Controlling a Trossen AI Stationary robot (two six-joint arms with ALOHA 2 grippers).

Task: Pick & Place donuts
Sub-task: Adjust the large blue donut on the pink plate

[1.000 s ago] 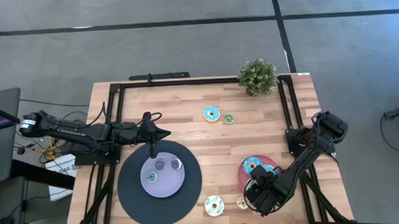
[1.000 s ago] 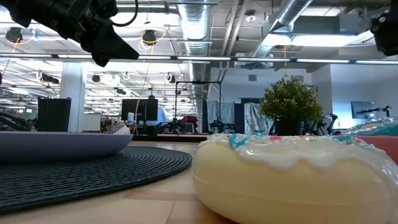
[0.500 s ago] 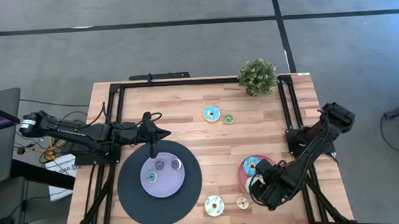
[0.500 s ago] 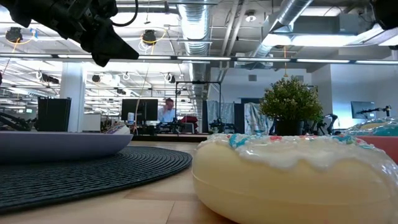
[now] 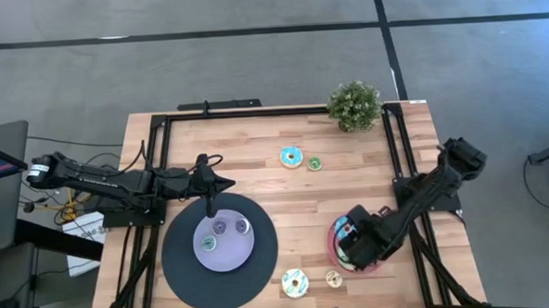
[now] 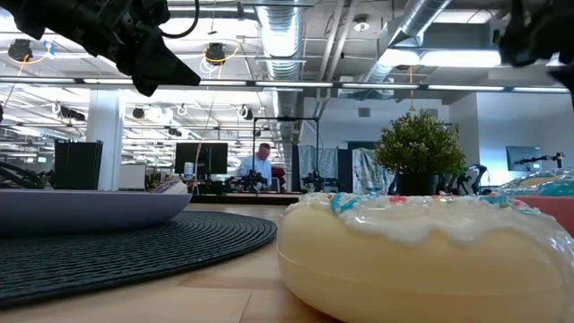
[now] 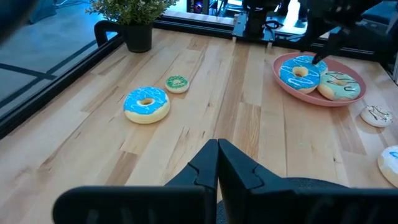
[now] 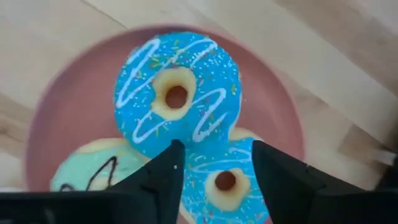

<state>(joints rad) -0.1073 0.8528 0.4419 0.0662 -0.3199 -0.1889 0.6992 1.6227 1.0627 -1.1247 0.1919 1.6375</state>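
We see the pale wooden slatted tabletop [image 5: 256,164], then the big black woven disc [image 5: 177,270] near its front left corner under a lavender round plate [image 5: 225,254] with small donuts on it. The pink round plate [image 8: 74,87] near the front right edge carries a blue-iced ring donut with white drizzle [image 8: 177,93], a mint-iced donut [image 8: 93,165] and a smaller blue sprinkled donut [image 8: 227,177] between the fingers of the right gripper [image 8: 214,168], jaws spread, not yet pinching. Left gripper [image 7: 217,165], pressed together, hangs over the disc's rear edge. Risk, we judge: the crowded plate means the fingers could nudge neighbouring donuts off.
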